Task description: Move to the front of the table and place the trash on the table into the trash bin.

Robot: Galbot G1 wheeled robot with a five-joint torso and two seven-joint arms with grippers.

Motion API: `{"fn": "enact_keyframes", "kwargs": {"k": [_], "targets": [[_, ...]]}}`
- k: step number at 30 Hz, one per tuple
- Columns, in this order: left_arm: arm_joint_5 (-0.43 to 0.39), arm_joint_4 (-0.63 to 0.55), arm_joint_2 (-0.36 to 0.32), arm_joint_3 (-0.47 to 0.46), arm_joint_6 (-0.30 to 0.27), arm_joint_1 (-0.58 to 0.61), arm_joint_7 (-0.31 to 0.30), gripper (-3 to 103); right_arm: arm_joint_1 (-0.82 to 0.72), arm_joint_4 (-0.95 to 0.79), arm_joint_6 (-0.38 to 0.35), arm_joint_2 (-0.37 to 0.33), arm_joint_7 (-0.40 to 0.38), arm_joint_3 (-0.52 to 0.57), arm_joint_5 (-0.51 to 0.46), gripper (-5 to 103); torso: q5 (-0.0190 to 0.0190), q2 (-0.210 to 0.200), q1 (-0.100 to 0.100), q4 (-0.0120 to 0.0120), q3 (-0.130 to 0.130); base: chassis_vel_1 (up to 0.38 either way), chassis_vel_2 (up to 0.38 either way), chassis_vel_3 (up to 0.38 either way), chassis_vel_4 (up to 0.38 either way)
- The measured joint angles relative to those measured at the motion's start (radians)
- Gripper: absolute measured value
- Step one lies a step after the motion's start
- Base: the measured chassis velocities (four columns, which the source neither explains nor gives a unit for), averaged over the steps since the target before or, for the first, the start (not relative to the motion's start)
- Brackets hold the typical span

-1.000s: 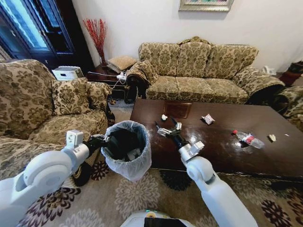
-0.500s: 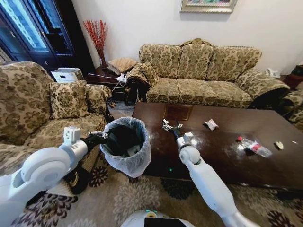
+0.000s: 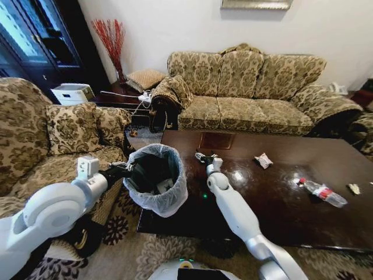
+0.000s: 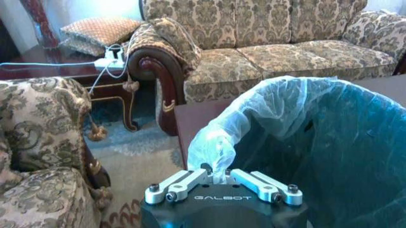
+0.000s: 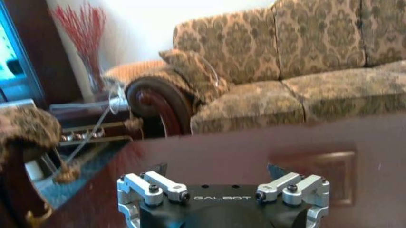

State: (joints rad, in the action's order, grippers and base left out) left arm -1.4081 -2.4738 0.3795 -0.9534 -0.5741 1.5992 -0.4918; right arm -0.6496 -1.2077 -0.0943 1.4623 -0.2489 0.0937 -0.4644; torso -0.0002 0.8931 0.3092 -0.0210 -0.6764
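Note:
The trash bin (image 3: 156, 181), dark with a whitish bag over its rim, hangs at the table's (image 3: 274, 213) left end. My left gripper (image 3: 123, 171) is shut on its left rim; in the left wrist view the left gripper (image 4: 216, 175) pinches the bag of the bin (image 4: 330, 142). My right gripper (image 3: 204, 157) is open, low over the table near the inlay (image 3: 217, 140); the right wrist view shows the right gripper (image 5: 217, 172) holding nothing. Trash on the table: a crumpled white wad (image 3: 263, 160), a clear bottle with a red label (image 3: 322, 192), a yellowish scrap (image 3: 353, 188).
A patterned sofa (image 3: 245, 93) runs behind the table, and an armchair (image 3: 41, 140) stands to the left of the bin. A white box appliance (image 3: 71, 93) and a side table with cables (image 3: 125, 96) are at the back left. Patterned carpet lies along the table's front edge.
The whole head view has shifted, so the camera moved. My right arm has stretched farther out over the table towards the inlay. The left gripper still holds the bin's rim.

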Motion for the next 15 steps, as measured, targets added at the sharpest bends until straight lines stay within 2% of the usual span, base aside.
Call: {"fn": "enact_keyframes", "kwargs": {"k": [7, 8, 10, 13, 15], "targets": [[0.0, 0.0, 0.008, 0.004, -0.001, 0.001, -0.001, 1, 0.027, 0.109, -0.005, 0.053, -0.004, 0.008, 0.03, 100, 0.0, -0.001, 0.003, 0.0006, -0.001, 0.0, 0.0, 0.0, 0.0], [0.0, 0.0, 0.008, 0.005, -0.001, 0.001, -0.001, 1, 0.03, 0.127, -0.003, 0.057, 0.001, 0.009, 0.03, 103, 0.0002, -0.001, 0.003, 0.0007, -0.001, 0.0, 0.0, 0.0, 0.0], [0.001, 0.001, 0.008, 0.005, -0.001, 0.0, 0.0, 1, 0.036, 0.153, 0.008, 0.062, 0.018, 0.012, 0.025, 100, 0.0003, -0.001, 0.003, 0.0008, -0.001, 0.0, 0.0, 0.0, 0.0], [0.001, 0.005, 0.009, 0.005, -0.001, -0.001, 0.002, 1, 0.05, 0.2, 0.017, 0.068, 0.049, 0.016, 0.002, 89, 0.0003, -0.001, 0.002, 0.0007, -0.001, 0.0, 0.0, 0.0, 0.0], [0.001, 0.007, 0.009, 0.005, -0.001, 0.0, 0.002, 1, 0.053, 0.204, 0.017, 0.069, 0.052, 0.016, -0.002, 89, 0.0002, -0.001, 0.002, 0.0006, -0.001, 0.0, 0.0, 0.0, 0.0]]}}
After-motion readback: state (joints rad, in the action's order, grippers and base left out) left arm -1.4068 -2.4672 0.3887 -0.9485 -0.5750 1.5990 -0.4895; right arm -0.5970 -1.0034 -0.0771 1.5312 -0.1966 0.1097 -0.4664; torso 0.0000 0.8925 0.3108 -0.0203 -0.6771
